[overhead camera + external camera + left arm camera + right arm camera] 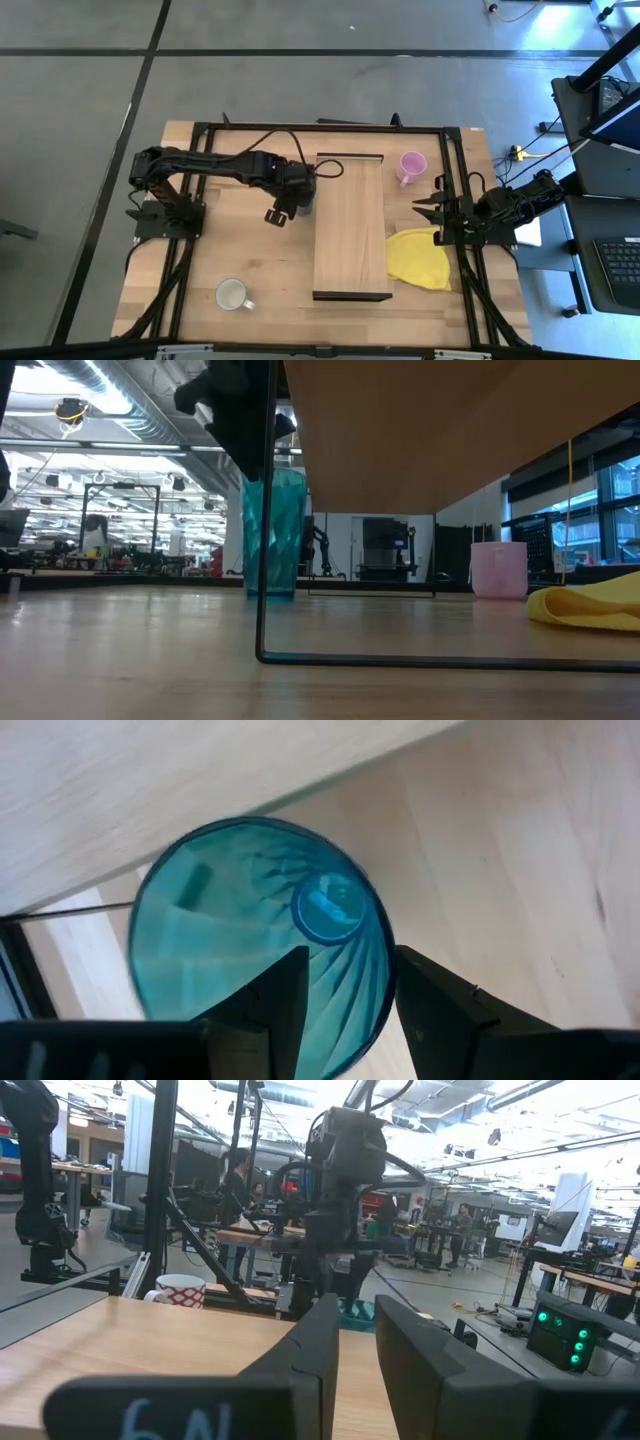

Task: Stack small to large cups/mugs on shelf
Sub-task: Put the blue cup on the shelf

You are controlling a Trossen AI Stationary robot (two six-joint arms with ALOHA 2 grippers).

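My left gripper (303, 203) hung just left of centre in the overhead frame, at the left edge of the shelf (351, 250), with its fingers (275, 1010) spread astride the rim of the teal tumbler (255, 935): one finger inside the mouth, the other outside the wall. They bracketed the rim, but I could not tell for sure whether the pads were already pressing the wall, so I judged them parted rather than clamped. The tumbler stood upright on the tabletop, just beside the shelf, as the table-height frame showed left of centre.

My right gripper (428, 205) waited at the right of the overhead frame, fingers a little apart and holding nothing, near the yellow cloth (420, 258).

The pink mug (411, 165) sat on the table at the shelf's upper right corner, and the white mug (232, 295) sat alone at the lower left of the frame, well apart from the shelf. Nothing stood on the shelf yet.

I took the step in hand to be the grasp of the tumbler, the largest vessel. The next move called for closing firmly on the rim, lifting straight up until its base cleared the raised board edge, then carrying it over the shelf without tipping.
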